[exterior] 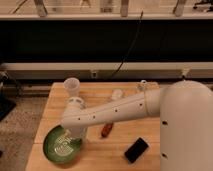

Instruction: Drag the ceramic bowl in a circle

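The ceramic bowl [61, 147] is wide, shallow and green with pale rings inside. It sits at the front left of the wooden table [115, 159]. My white arm reaches in from the right and bends down over the bowl's far right rim. The gripper [71, 134] is at the end of the arm, down at the bowl's inner edge and partly hidden by the wrist.
A small white cup [72, 86] stands at the back left. A reddish-brown oblong object [106, 130] lies just right of the bowl. A black phone-like slab [136, 149] lies at the front right. Small white items [117, 94] sit near the back edge.
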### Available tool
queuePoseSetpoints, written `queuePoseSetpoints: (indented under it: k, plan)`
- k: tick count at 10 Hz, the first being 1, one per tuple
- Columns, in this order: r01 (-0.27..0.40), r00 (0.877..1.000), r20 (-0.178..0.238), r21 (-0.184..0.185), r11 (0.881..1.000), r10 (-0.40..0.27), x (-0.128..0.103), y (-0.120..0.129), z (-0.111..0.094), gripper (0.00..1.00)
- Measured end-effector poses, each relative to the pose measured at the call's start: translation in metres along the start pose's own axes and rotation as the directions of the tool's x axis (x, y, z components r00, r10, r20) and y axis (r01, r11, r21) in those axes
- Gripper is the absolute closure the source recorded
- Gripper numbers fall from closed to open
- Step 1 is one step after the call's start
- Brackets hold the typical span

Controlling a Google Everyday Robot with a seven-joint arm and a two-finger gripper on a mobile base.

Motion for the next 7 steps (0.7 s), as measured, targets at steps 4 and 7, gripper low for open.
queuePoseSetpoints:
  k: [4,7]
  plan:
    - [0.019,1.0,0.009,-0.014,1.0,-0.019,-0.0037,0.0052,0.006,0.55]
    - [0.024,1.0,0.015,-0.015,1.0,-0.023,-0.0057,0.0093,0.0091,0.86]
